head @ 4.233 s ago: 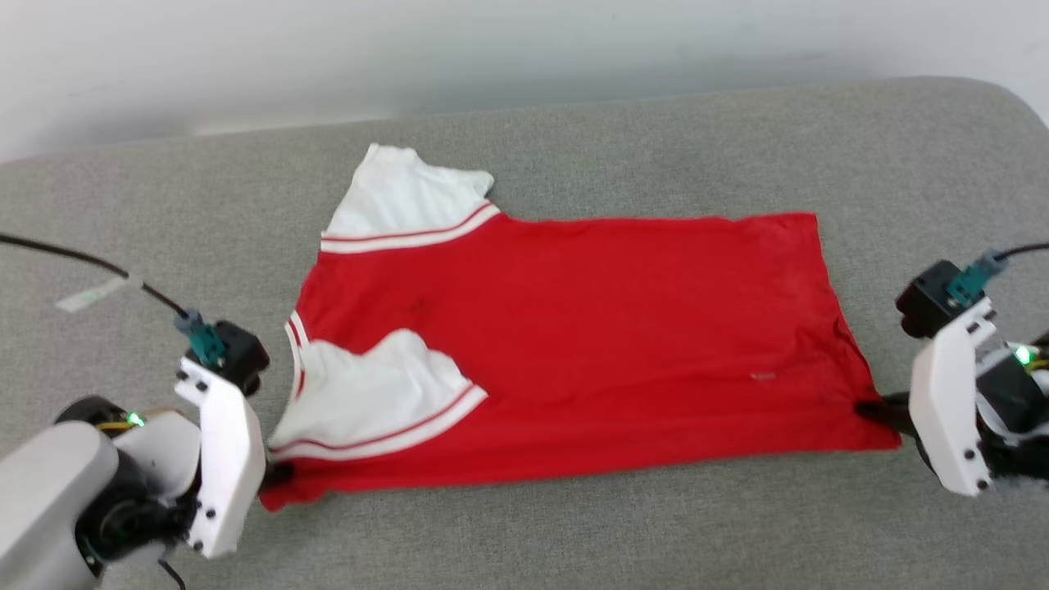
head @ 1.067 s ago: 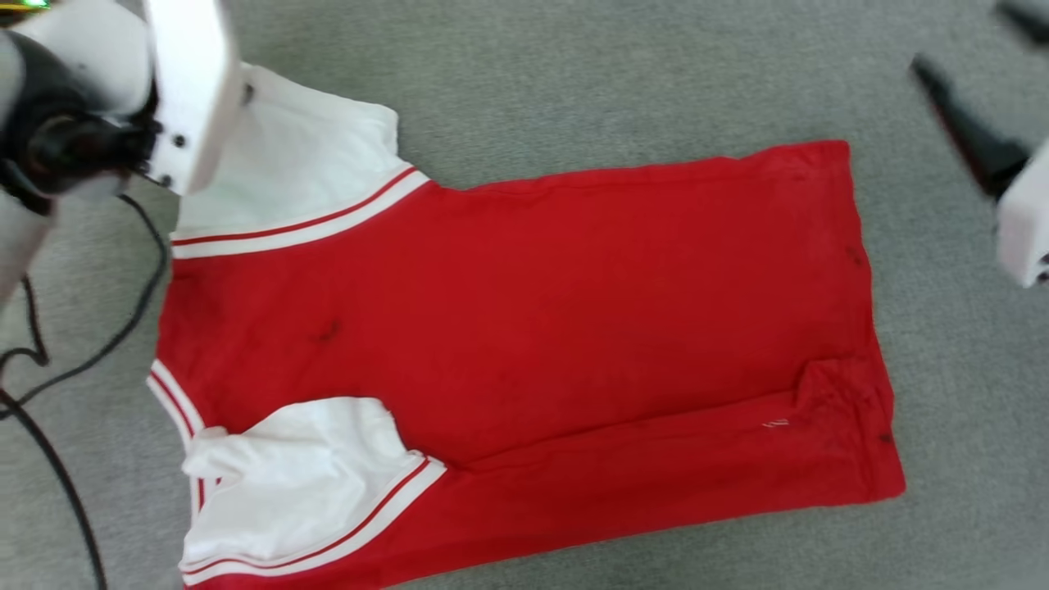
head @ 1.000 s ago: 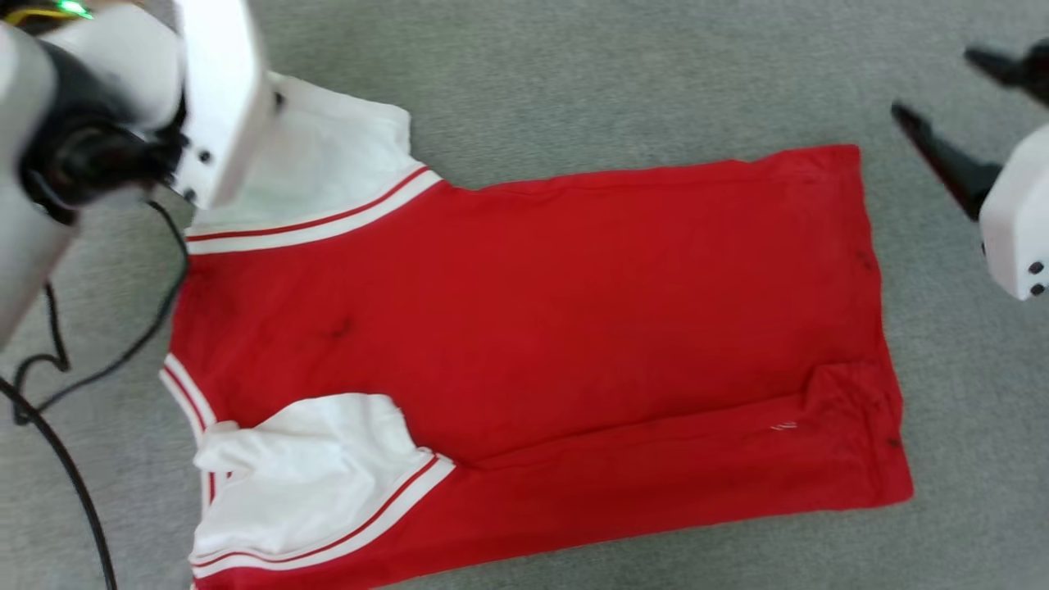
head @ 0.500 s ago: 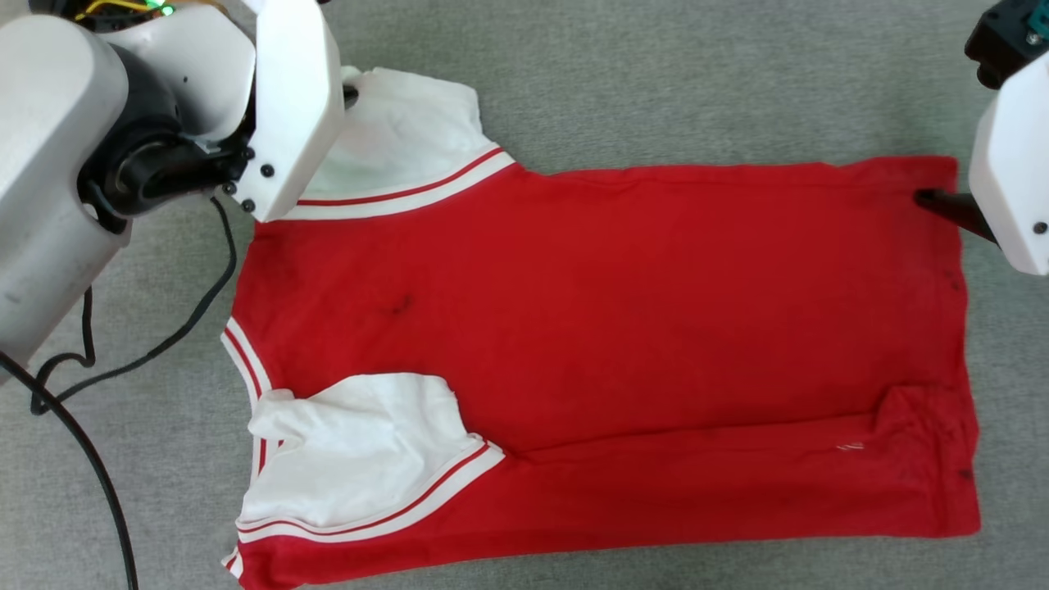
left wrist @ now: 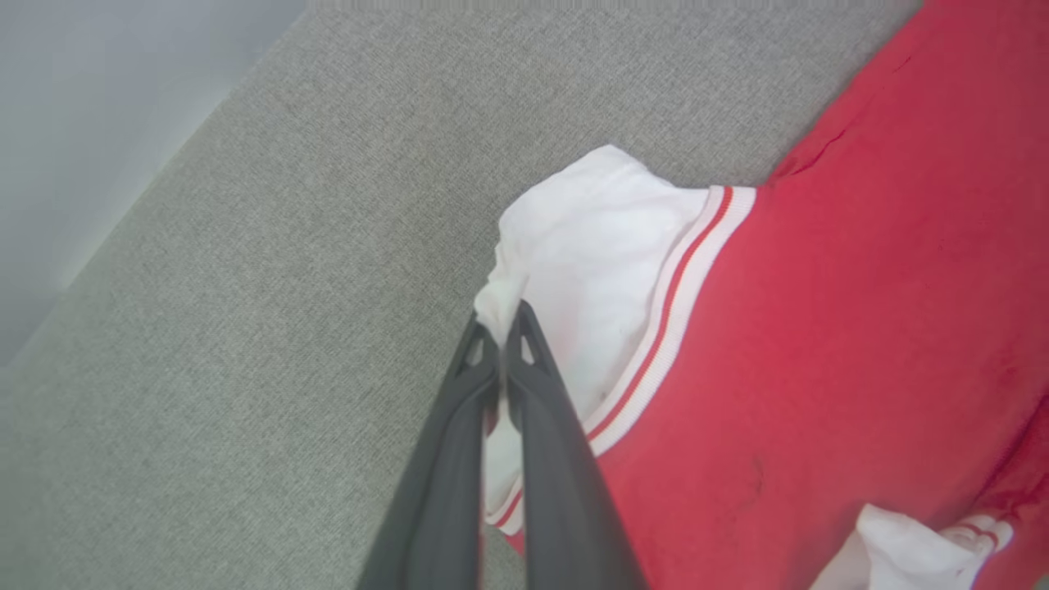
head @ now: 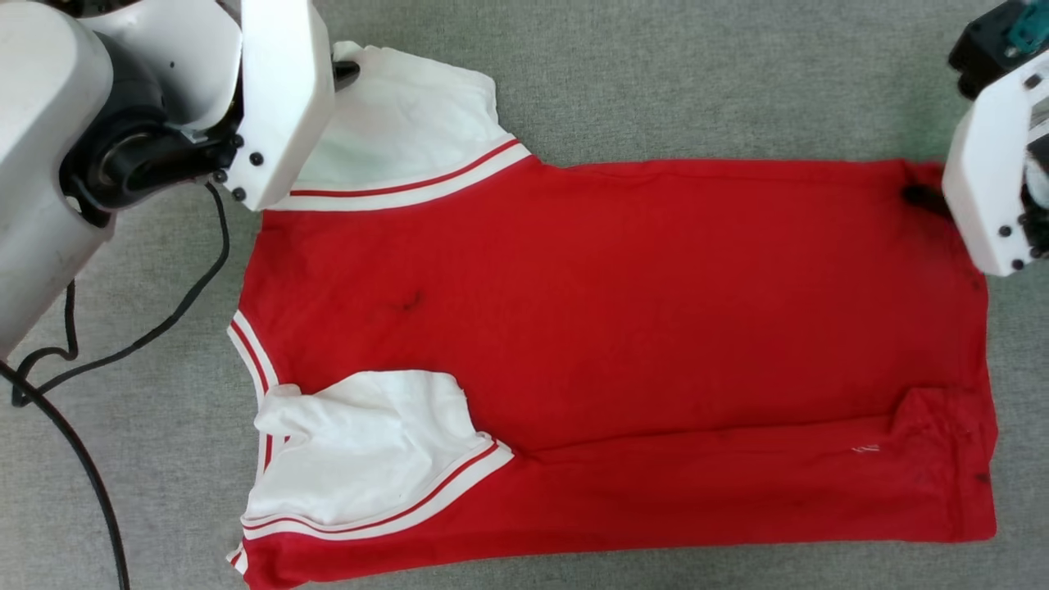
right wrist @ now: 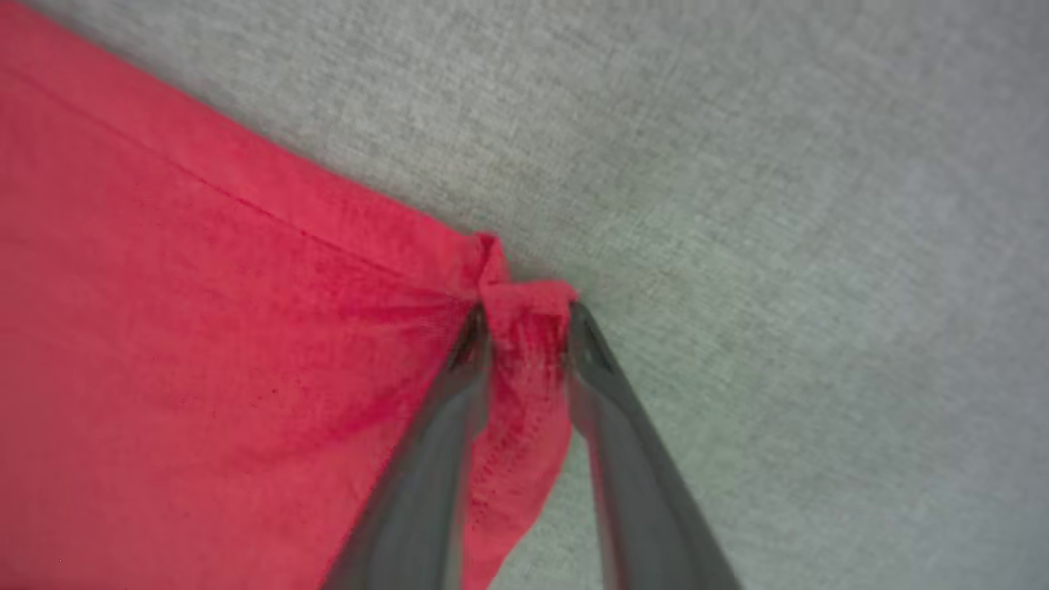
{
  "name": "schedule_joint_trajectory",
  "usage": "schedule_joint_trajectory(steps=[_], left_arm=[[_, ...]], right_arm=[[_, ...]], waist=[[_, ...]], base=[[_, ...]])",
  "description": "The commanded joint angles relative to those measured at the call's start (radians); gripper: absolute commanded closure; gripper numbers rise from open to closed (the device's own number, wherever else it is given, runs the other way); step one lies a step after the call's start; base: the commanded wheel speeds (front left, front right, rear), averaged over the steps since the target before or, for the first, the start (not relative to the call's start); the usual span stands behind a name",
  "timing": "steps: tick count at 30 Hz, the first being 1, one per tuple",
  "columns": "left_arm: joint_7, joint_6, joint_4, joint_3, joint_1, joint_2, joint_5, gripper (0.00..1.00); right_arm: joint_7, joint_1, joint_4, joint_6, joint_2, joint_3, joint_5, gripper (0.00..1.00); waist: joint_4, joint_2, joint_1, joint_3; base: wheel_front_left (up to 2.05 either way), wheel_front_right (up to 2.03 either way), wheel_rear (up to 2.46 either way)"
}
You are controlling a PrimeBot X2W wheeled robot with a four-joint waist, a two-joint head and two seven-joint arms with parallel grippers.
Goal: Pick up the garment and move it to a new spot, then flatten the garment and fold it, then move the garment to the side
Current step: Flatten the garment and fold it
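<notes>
Well — the garment: left jaws pinch sleeve, right jaws closing on hem.

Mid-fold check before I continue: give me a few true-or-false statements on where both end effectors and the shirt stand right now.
1. The left end effector is shut on the far sleeve's edge. True.
2. The right end effector is at the neckline. False: its fingers flank a bunched hem corner.
3. The garment shows a printed number. False: the upward side is plain red.
4. The near sleeve lies folded onto the red body. True.
5. A black cable crosses the red body. False: it lies on the grey surface beside the garment.
</notes>
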Motion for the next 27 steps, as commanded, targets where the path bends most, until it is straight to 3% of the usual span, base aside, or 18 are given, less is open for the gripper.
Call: schedule_joint_trajectory(steps=[1, 5, 15, 27], left_arm=[[-0.019, 0.000, 0.005, 0.000, 0.016, 0.011, -0.007, 1.00], [-0.053, 0.000, 0.008, 0.003, 0.039, 0.023, -0.021, 1.00], [-0.159, 0.001, -0.062, -0.011, 0.175, 0.117, -0.054, 1.00], [-0.270, 0.072, -0.207, -0.058, 0.400, 0.226, -0.081, 1.00]], right_arm=[[-0.015, 0.054, 0.029, -0.001, 0.027, 0.059, -0.009, 1.00], [-0.083, 0.039, 0.023, 0.000, 0.024, 0.046, 0.012, 1.00], [-0.291, 0.095, -0.028, -0.001, -0.045, 0.079, 0.067, 1.00], [-0.448, 0.270, -0.085, -0.001, -0.127, 0.118, 0.130, 1.00]], waist=[[-0.010, 0.0000, 0.0002, -0.021], [-0.020, 0.0000, 0.0002, -0.057], [-0.015, 0.0000, 0.0002, -0.188], [-0.003, 0.0000, 0.0002, -0.317]], base=[[0.00, 0.00, 0.00], [0.00, 0.00, 0.00], [0.00, 0.00, 0.00], [0.00, 0.00, 0.00]])
